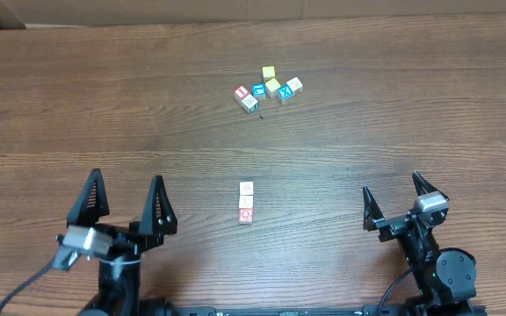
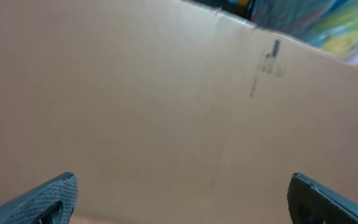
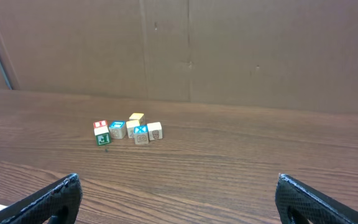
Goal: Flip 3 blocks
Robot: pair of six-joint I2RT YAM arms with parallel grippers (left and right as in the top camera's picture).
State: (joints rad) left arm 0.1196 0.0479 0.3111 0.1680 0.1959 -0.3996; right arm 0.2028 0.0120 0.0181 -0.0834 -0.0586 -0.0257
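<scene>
Three tiny wooden letter cubes [image 1: 246, 202], prob. light & rigid, sat in a close row mid wood-grain surface [image 1: 367, 105], btwn empty, wide-open left claw [image 1: 126, 175] & right claw [image 1: 391, 182]; grip judged best across opposite sides.

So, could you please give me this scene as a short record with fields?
surface: wooden table
centre: line of three blocks, touching; pale block at the far end, red-ring block at the near end
far side: cluster of blocks, including a blue X block
left gripper: open, empty
right gripper: open, empty
</scene>
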